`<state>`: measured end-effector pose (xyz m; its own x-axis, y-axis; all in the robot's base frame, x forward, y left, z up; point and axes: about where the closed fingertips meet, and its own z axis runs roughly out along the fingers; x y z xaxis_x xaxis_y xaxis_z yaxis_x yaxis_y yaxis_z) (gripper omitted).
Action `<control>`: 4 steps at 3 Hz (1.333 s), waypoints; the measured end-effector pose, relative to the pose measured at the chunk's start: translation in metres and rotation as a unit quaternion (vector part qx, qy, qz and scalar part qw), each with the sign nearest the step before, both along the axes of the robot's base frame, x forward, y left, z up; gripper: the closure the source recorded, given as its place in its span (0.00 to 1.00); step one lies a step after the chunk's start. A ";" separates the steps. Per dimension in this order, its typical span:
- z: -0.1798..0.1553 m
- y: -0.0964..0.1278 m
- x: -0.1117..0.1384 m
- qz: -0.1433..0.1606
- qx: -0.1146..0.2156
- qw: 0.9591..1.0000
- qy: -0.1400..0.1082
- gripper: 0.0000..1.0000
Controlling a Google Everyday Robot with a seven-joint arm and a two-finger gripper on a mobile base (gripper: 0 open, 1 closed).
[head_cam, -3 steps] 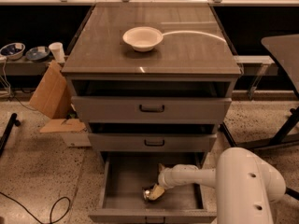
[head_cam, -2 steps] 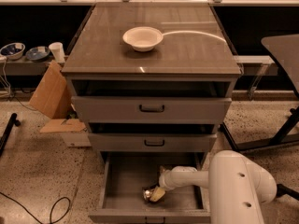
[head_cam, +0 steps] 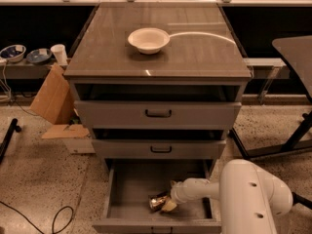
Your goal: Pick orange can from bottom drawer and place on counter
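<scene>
The bottom drawer (head_cam: 127, 189) is pulled open below two upper grey drawers. The orange can (head_cam: 158, 200) lies on its side on the drawer floor, near the front, right of the middle. My gripper (head_cam: 168, 203) reaches into the drawer from the right on a white arm (head_cam: 204, 189) and sits right at the can. The counter (head_cam: 156, 45) is the glossy grey-brown top of the cabinet, with a white bowl (head_cam: 148, 40) on it.
A cardboard box (head_cam: 53, 101) leans left of the cabinet. Bowls (head_cam: 12, 52) and a white cup (head_cam: 59, 54) sit on a low shelf at left. A dark table (head_cam: 297, 48) with legs stands at right. A black cable (head_cam: 58, 218) lies on the floor.
The arm's big white housing has shifted left and closer to the drawer. The gripper stays at the can, which has not visibly moved.
</scene>
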<state>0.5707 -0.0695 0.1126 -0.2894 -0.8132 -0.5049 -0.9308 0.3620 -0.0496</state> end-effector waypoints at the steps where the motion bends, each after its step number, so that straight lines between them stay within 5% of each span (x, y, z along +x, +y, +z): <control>1: 0.019 -0.019 -0.009 -0.021 0.004 1.000 0.002 0.42; 3: 0.073 -0.033 -0.020 -0.020 0.022 1.000 -0.008 0.89; 4: 0.092 -0.034 -0.023 -0.016 0.026 0.999 -0.011 1.00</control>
<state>0.5472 -0.1038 0.2041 -0.3036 -0.7760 -0.5529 -0.9172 0.3951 -0.0509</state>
